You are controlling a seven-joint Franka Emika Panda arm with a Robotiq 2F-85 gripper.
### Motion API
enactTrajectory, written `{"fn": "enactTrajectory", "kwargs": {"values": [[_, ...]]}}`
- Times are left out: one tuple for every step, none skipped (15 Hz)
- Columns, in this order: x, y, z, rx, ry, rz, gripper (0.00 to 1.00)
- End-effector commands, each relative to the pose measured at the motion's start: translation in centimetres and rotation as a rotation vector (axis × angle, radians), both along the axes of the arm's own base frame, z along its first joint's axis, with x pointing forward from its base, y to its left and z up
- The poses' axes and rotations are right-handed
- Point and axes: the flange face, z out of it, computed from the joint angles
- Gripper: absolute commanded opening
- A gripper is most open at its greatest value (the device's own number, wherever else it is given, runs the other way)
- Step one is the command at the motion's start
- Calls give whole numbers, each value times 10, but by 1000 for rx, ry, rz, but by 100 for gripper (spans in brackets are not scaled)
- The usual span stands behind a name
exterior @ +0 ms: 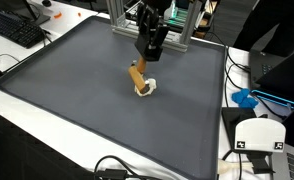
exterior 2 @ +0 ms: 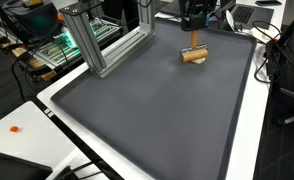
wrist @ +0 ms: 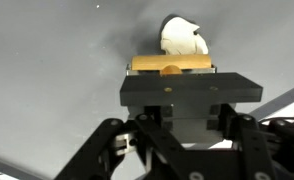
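Observation:
A wooden piece (exterior: 138, 76) with a slanted stick is held up over the dark grey mat (exterior: 77, 90) near its far side. A crumpled white lump (exterior: 148, 88) lies under the wood. My gripper (exterior: 147, 50) holds the stick's top. In the wrist view my gripper (wrist: 191, 115) shows as a black flat-topped block (wrist: 191, 88). That block hides most of the wooden piece (wrist: 172, 65). The white lump (wrist: 184, 38) lies just beyond the wood. In an exterior view my gripper (exterior 2: 194, 25) is directly over the wooden piece (exterior 2: 194, 56). The block touches the wood.
An aluminium frame (exterior 2: 97, 40) stands at the mat's (exterior 2: 157, 110) far corner, close behind the arm. A keyboard (exterior: 17, 30), a blue object (exterior: 245, 98), a white device (exterior: 259, 135) and cables (exterior: 117, 170) lie around the mat's edges.

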Motion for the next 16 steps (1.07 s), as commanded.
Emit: {"fn": "enactTrajectory", "kwargs": {"values": [[4,0,1,12,-4,-92,35],[4,1,1,18,-3,-105,35],[4,2,0,24,5,-123,35],[4,3,-2,28,14,-138,35],[4,5,-3,40,26,-149,35],[4,6,-4,51,36,-160,35],[4,7,-6,68,49,-165,35],[4,9,-7,84,58,-169,35],[3,10,-7,96,66,-178,35],[3,10,-7,103,69,-182,35],[3,11,-8,108,73,-184,35],[2,12,-9,109,77,-188,35],[1,13,-11,113,81,-187,35],[0,14,-13,113,85,-187,35],[-1,15,-15,112,90,-185,35],[-2,17,-16,113,95,-181,35]]}}
